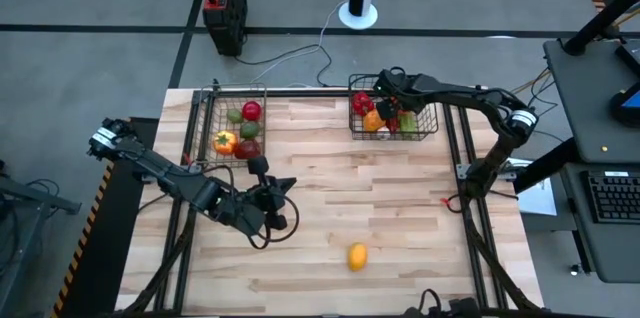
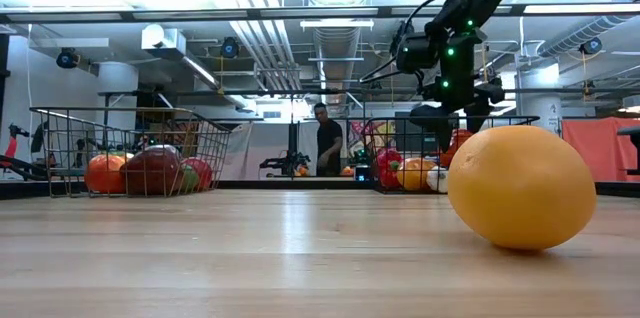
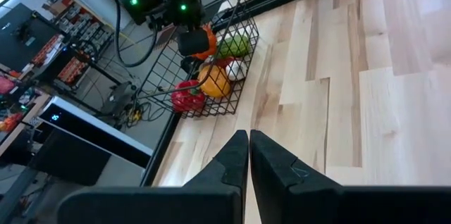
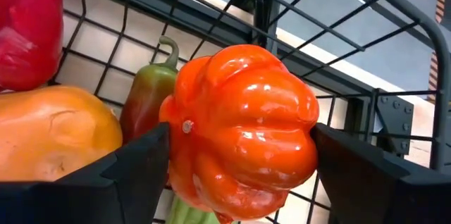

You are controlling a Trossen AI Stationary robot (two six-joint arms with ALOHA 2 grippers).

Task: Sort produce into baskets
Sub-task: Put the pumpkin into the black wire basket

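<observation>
A: Right wrist view puts it plainly: the right gripper (image 4: 239, 153) has its two dark fingers (image 4: 134, 164) pressed on either side of a glossy orange ribbed pepper (image 4: 243, 129), pinching it between them.

B: And where does that put the pepper on the table?

A: From above, the right gripper (image 1: 385, 108) is over the right basket (image 1: 432, 128) at the far right of the table (image 1: 400, 198), so the pepper sits in the grip inside or just above that basket's mesh. Just beside it are a green and maroon pepper (image 4: 144, 101), an orange piece (image 4: 53, 132) and a red piece (image 4: 28, 23).

B: What of the other arm?

A: The left gripper (image 1: 272, 198) hangs over the middle left of the table, its fingers (image 3: 236, 157) closed together with nothing between them. The left basket (image 1: 205, 118) is at the far left, holding a red piece (image 1: 251, 110), an orange-yellow piece (image 1: 224, 142), a green piece (image 1: 235, 114) and a dark maroon piece (image 1: 247, 148).

B: Anything still loose?

A: One orange fruit (image 1: 357, 256) lies alone on the near part of the table, well apart from both grippers and both baskets. The low view shows it large in front (image 2: 520, 186), resting on the wood.
</observation>
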